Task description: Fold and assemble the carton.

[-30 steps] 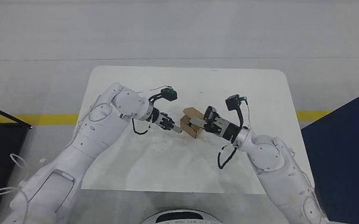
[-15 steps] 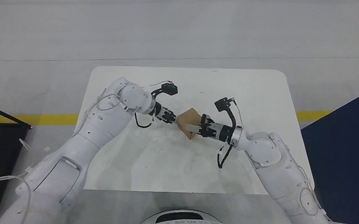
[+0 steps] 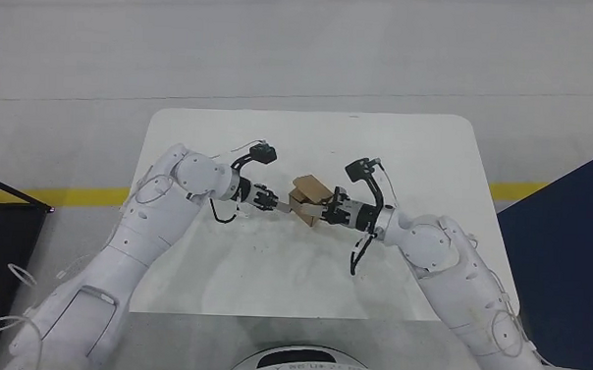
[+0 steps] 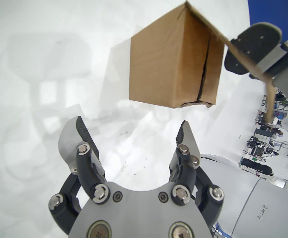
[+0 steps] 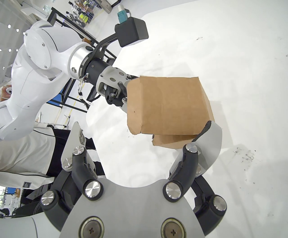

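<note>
The carton (image 3: 309,198) sat near the middle of the table (image 3: 425,160), with one flap (image 4: 268,101) sticking out loose on the side toward my right arm (the seam facing my left camera looked ragged). At the carton's 9 o'clock in the top view, my left gripper (image 4: 131,121) stood wide open with nothing in it, just short of the box. At 3 o'clock, my right gripper (image 5: 142,125) was spread wide too and clamped nothing, one fingertip (image 5: 208,128) touching the carton's corner.
</note>
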